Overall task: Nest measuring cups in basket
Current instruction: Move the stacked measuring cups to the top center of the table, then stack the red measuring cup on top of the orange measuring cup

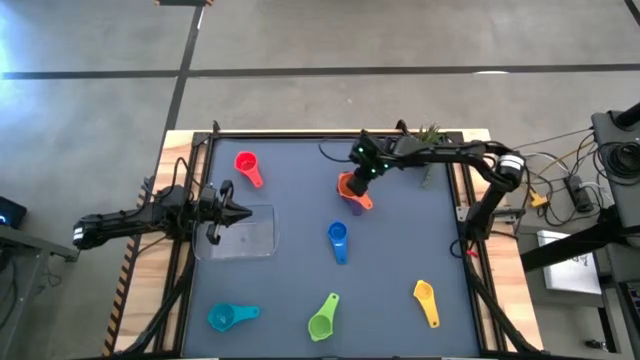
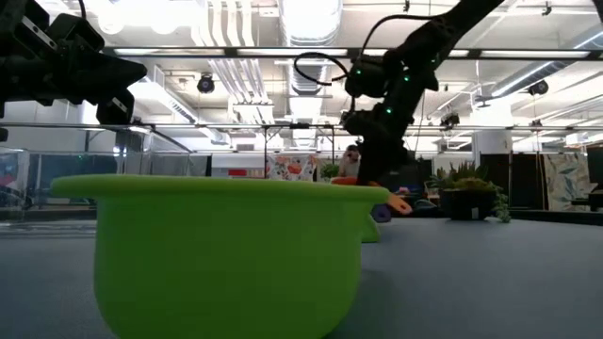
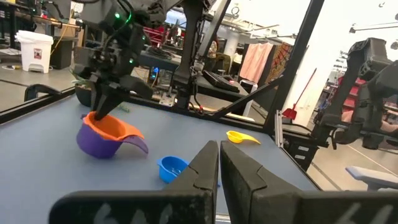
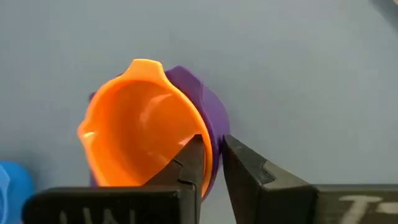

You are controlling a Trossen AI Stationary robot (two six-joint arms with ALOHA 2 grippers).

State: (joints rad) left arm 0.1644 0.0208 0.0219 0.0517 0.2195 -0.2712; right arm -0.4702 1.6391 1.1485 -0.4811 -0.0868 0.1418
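The orange cup point(image 4: 134, 124) sits nested in the purple cup point(image 4: 196, 90) at the table's far middle point(image 1: 352, 190). My right gripper point(image 4: 212, 144) is shut on their rims from above. My left gripper point(image 1: 238, 212) is shut and empty, hovering over the clear basket point(image 1: 255, 240) at the left. The red cup point(image 1: 247, 166), blue cup point(image 1: 337, 240), teal cup point(image 1: 225, 317), lime green cup point(image 1: 323, 318) and yellow cup point(image 1: 426, 300) lie apart on the table, bowls up. My right gripper pinches the walls of the nested orange and purple cups together at the rim point(image 4: 208, 134). One finger point(image 4: 189, 162) is inside the orange bowl and the other point(image 4: 242, 165) is outside the purple wall. The fingers point down from above. The purple cup's bottom point(image 3: 93, 146) appears to rest on the table.
A small potted plant point(image 1: 428, 132) stands at the far edge, behind my right arm. The lime green cup point(image 2: 226, 254) fills the foreground of the low view. Bare table lies between the basket and the blue cup.
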